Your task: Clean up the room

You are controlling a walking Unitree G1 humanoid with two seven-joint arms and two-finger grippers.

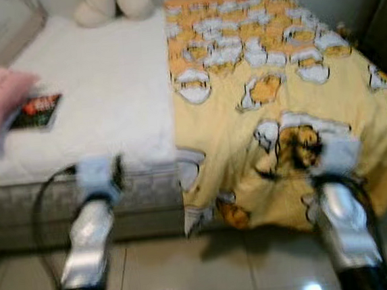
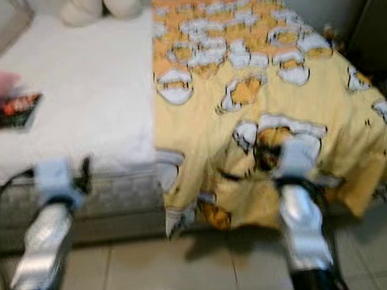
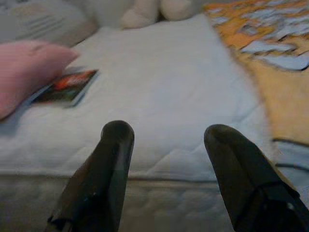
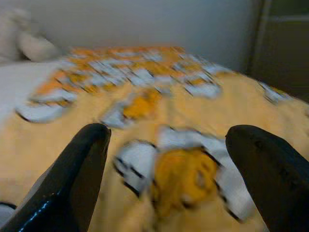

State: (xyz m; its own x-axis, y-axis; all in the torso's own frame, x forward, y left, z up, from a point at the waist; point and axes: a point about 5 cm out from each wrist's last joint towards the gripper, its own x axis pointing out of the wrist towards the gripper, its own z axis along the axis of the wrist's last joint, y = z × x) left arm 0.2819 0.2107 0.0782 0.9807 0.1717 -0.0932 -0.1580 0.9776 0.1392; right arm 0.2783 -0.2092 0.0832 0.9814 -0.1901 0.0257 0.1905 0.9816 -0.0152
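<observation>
Yellow blanket (image 1: 291, 102) lies spread over half the bed (image 1: 102, 105); right claw (image 4: 169, 159), wide, should pinch its hanging edge; left claw (image 3: 164, 159) wide.

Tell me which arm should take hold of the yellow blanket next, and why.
Right, probably. The right pincer is open and aimed at the yellow blanket, which covers the bed's right half and hangs over its edge. The left pincer, also open, faces the bare white mattress.
</observation>
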